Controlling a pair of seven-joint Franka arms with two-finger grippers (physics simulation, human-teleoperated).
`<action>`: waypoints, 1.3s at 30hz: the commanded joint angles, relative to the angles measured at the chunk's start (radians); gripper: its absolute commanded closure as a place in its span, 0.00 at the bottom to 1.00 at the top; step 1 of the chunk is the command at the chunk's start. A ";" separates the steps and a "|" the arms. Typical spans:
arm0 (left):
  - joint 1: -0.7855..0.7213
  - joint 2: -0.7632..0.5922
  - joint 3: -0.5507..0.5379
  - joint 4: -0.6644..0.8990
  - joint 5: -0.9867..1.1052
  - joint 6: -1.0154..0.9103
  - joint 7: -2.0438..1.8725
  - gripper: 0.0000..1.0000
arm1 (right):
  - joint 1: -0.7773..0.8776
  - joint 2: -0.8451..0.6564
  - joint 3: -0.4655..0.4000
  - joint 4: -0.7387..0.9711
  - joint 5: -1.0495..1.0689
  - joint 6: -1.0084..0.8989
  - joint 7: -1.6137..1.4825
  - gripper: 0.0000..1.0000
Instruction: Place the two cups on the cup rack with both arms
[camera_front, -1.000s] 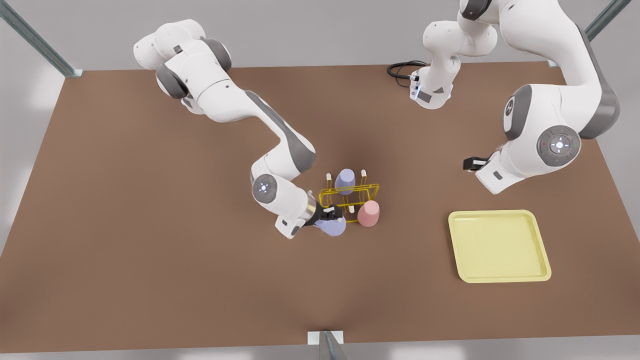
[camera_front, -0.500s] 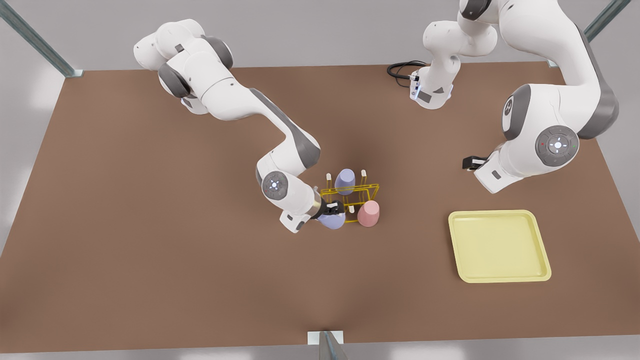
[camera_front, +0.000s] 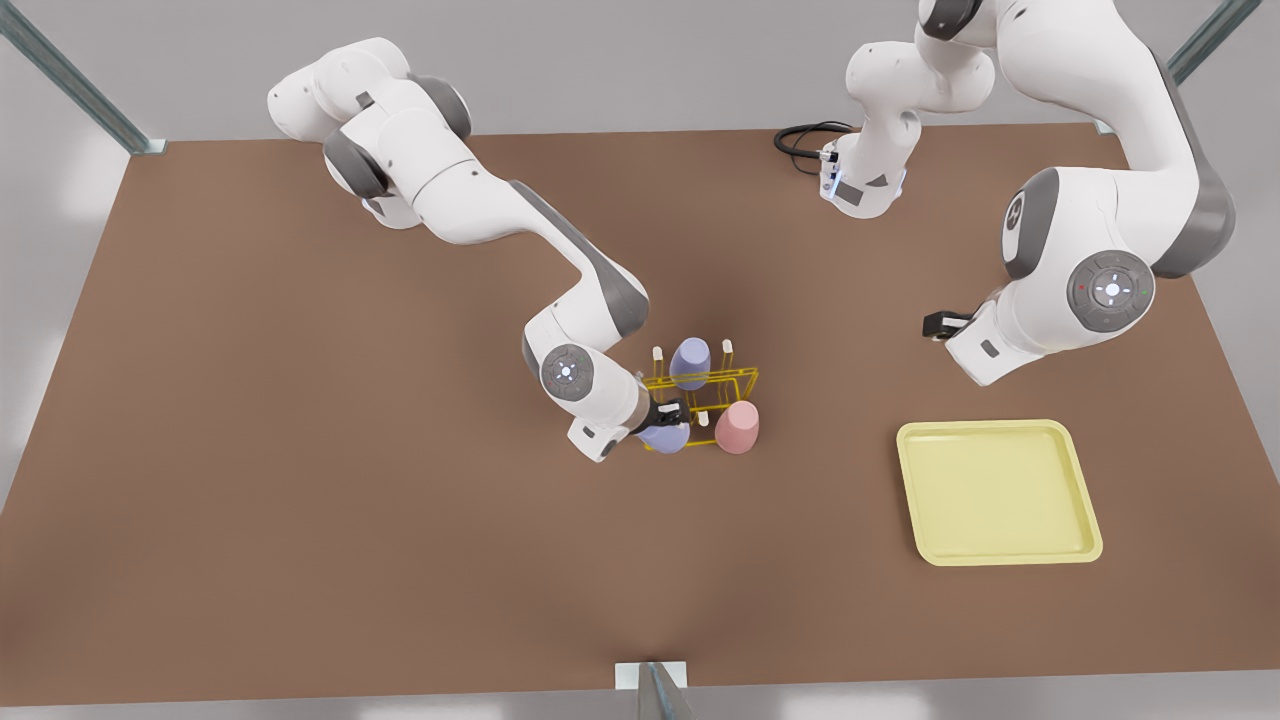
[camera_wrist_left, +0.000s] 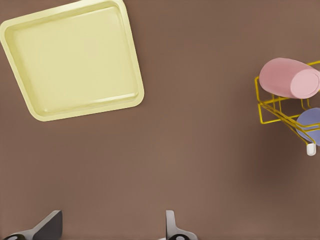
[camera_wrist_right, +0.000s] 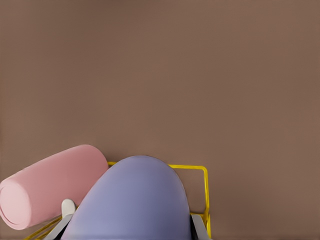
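Observation:
My right gripper (camera_front: 668, 412), on the front view's left arm, is shut on a lavender cup (camera_front: 663, 436) (camera_wrist_right: 132, 200) at the near left corner of the yellow wire cup rack (camera_front: 745, 378) (camera_wrist_right: 205, 190). The pale pink cup (camera_front: 737, 428) (camera_wrist_right: 50, 182) sits on the rack's near right corner. Another lavender cup (camera_front: 690, 362) sits on the rack's far side. My left gripper (camera_front: 938, 325) (camera_wrist_left: 111, 230) hangs open and waits above the table, well off to the front view's right. From there it sees the pink cup (camera_wrist_left: 289, 77) and the rack (camera_wrist_left: 265, 107).
A flat pale-yellow tray (camera_front: 1000, 490) (camera_wrist_left: 75, 60) lies on the brown table at the front view's right, nearer than the left gripper. A black cable (camera_front: 800, 140) coils at the far edge. White-tipped pegs (camera_front: 727, 347) stand up from the rack.
My right gripper has carried the lavender cup toward the front view's right, up against the rack's near left corner. The left arm has barely moved.

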 joint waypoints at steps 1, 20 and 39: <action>0.000 -0.001 -0.001 0.000 0.001 -0.001 0.003 0.00 | 0.001 -0.002 0.000 0.000 -0.004 -0.004 0.036 0.00; 0.005 0.000 0.002 0.014 0.005 -0.024 0.013 0.00 | 0.033 -0.012 0.005 -0.044 -0.044 -0.014 0.036 0.00; 0.005 0.000 0.002 0.030 0.004 -0.024 0.013 0.00 | -0.069 -0.195 -0.030 -0.064 -0.093 -0.212 0.035 0.00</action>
